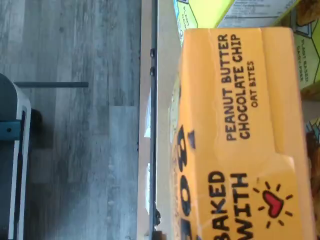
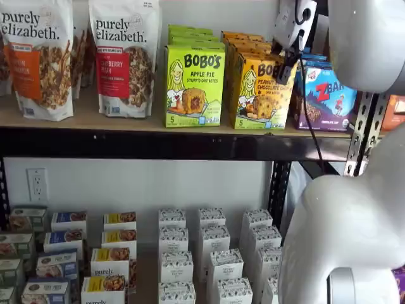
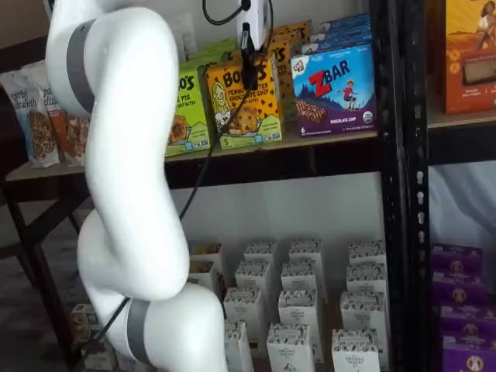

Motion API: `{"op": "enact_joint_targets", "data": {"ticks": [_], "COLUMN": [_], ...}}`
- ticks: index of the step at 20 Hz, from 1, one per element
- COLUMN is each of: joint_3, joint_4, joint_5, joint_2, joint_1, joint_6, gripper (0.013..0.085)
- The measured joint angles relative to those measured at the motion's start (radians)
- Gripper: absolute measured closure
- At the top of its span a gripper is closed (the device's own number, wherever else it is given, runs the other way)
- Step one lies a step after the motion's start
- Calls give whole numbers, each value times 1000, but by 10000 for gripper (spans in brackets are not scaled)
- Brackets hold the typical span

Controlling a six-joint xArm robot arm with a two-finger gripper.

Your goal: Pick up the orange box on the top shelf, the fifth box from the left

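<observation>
The orange box (image 2: 258, 95) stands upright on the top shelf (image 2: 95, 120), between a lime-green box and a blue-purple box. It also shows in a shelf view (image 3: 246, 115). The wrist view looks down onto its top face (image 1: 240, 135), marked "Peanut Butter Chocolate Chip". My gripper (image 2: 288, 68) hangs at the box's upper front edge; it also shows in a shelf view (image 3: 249, 76). Only a black finger (image 3: 250, 71) shows, side-on, so I cannot tell whether a gap is there. More orange boxes stand in a row behind.
A lime-green Apple Pie box (image 2: 194, 85) stands left of the orange box and a ZBar box (image 2: 329, 95) right of it. Granola bags (image 2: 44, 57) stand further left. A black upright (image 3: 403, 155) rises to the right. Small white boxes (image 2: 209, 253) fill the lower level.
</observation>
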Motion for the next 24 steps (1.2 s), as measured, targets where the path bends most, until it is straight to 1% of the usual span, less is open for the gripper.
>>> {"op": "enact_joint_targets", "data": {"ticks": [2, 3, 4, 6, 12, 24], "joint_3": [0, -1, -3, -5, -14, -8], "joint_4": [3, 4, 5, 5, -6, -4], "joint_5": [0, 2, 4, 7, 14, 1], "joint_2": [0, 0, 1, 2, 9, 8], "joint_1": [-1, -2, -2, -2, 5, 12], "joint_6": [-1, -1, -1, 0, 5, 11], "gripper": [370, 410, 410, 490, 490, 490]}}
